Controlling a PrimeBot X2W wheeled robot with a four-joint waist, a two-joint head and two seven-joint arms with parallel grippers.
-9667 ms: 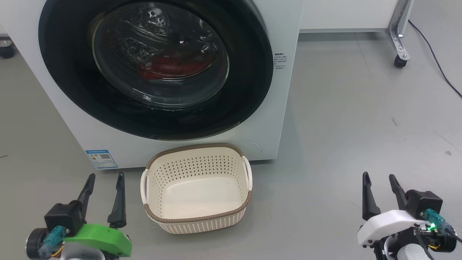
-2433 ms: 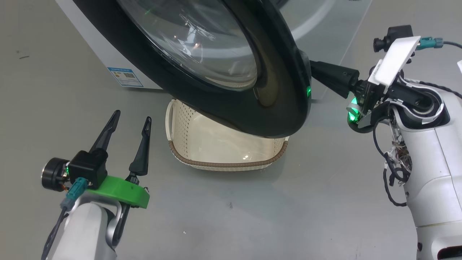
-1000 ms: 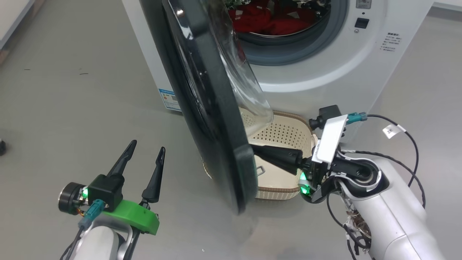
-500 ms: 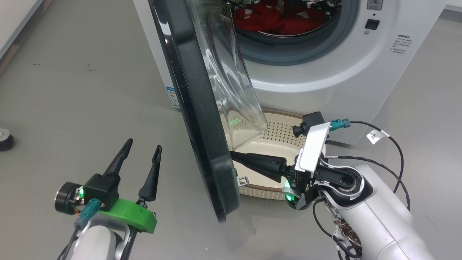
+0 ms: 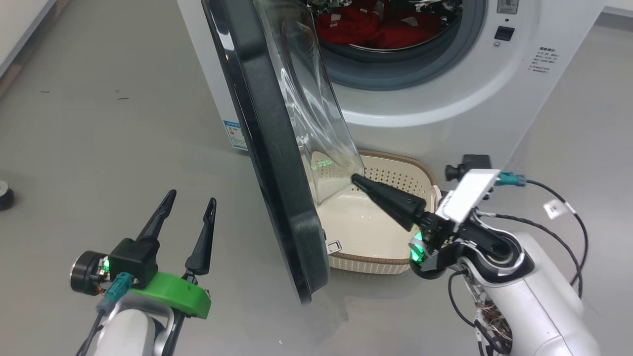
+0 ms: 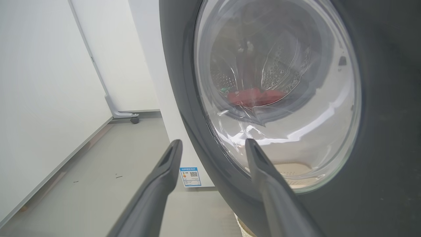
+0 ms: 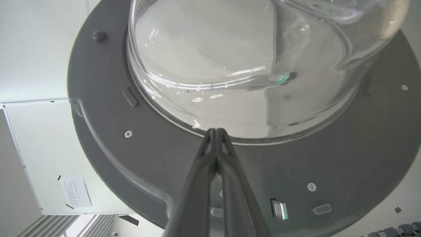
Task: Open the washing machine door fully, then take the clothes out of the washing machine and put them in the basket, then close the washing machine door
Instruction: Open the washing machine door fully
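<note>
The washing machine [image 5: 445, 99] stands with its round washing machine door [image 5: 277, 148] swung out, edge-on to me. Red clothes [image 5: 381, 27] lie in the drum. The cream basket [image 5: 376, 258] sits on the floor under the door's glass bowl [image 5: 316, 109]. My right gripper [image 5: 357, 178] is shut and holds nothing; its tip is at the bowl's lower edge on the door's inner side [image 7: 131, 158], as the right gripper [image 7: 216, 130] shows in the wrist view. My left gripper [image 5: 192, 196] hangs open left of the door. The left gripper [image 6: 213, 141] faces the door's outer face [image 6: 378, 131].
A blue label [image 5: 235, 134] marks the machine's lower left corner. A black caster [image 5: 4, 195] sits at the far left on the grey floor. A white panel on a wheeled leg [image 6: 133, 118] stands beyond the machine. The door latch [image 7: 279, 210] sticks out of the inner rim.
The door went from shut to swung wide. In the last half second my right gripper's tip has moved from the door's inner rim up to the glass bowl's edge. The left gripper barely moved.
</note>
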